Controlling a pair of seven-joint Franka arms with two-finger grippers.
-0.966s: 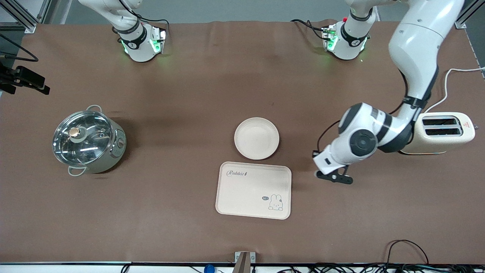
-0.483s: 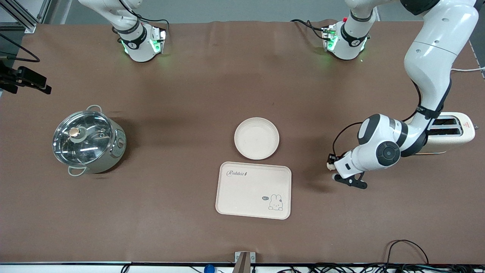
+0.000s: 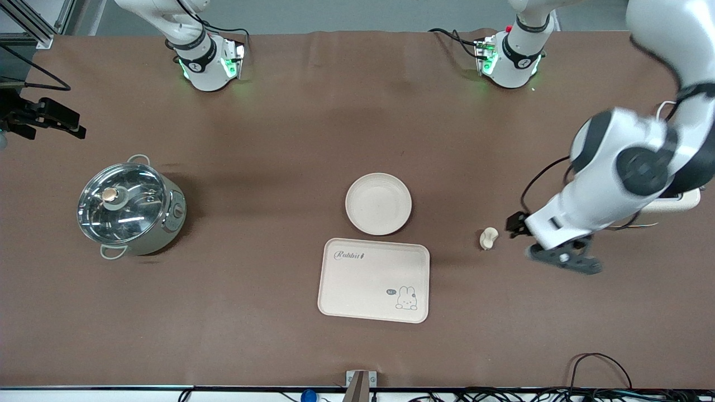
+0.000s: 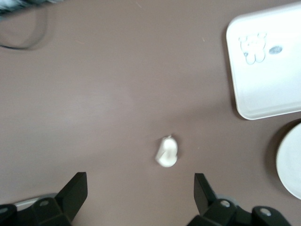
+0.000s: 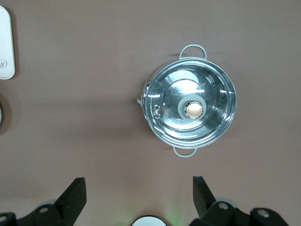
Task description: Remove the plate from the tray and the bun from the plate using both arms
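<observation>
Bun (image 3: pixel 489 238): you see it released onto the worktop, at 3 o'clock from the tray (image 3: pixel 335 279).
Left gripper (image 4: pixel 141 195): jaws wide, lifting away.
Right gripper (image 5: pixel 138 195): wide, waiting above the pot (image 5: pixel 190 109).
Plate (image 3: pixel 378 203): empty, at 12 o'clock from the tray; task looks done.

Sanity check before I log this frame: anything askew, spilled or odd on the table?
Only the bun: it lies bare on the table, beside the open left claw, toward the left arm's end, apart from the plate and tray. Both are empty and flat. Nothing spilled or damaged.
</observation>
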